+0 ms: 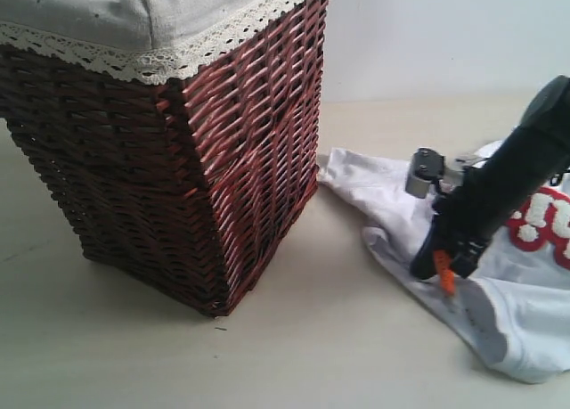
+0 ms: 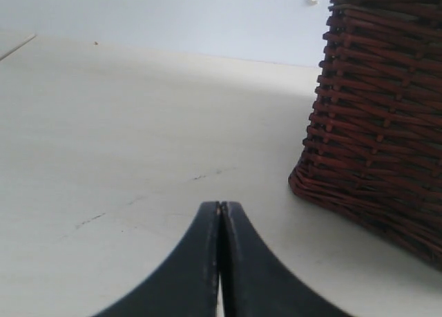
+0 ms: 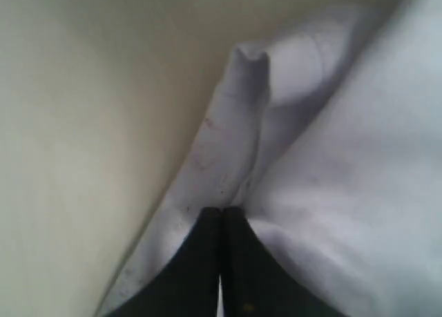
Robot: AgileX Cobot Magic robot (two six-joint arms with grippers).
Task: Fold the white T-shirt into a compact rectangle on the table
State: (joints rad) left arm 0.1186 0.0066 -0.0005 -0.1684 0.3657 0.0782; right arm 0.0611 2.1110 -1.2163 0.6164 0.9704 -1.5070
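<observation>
- Right pincer is pressed fully shut, its tips down where the shirt ridges up. You cannot tell whether any cloth is nipped between them.
- Left pincer is closed too and holds nothing. It sits well up over bare table near the basket.
- Your shirt lies crumpled on the table on the right side, just beside the basket's foot, and part of it runs out of the exterior view. It is not spread flat, and no fold is made yet.
- Red lettering faces up, and the orange tag sits right by the shut tips, so you are probably at the neck.
- Expect the shirt to be light, thin and limp. It will likely drape, bunch and slide on the smooth top rather than keep a shape.
- Take hold at a doubled edge such as the collar, a shoulder seam or the hem, where the jaws get some bite.
- Pinch carefully, because it is easy to catch both layers at once.
</observation>
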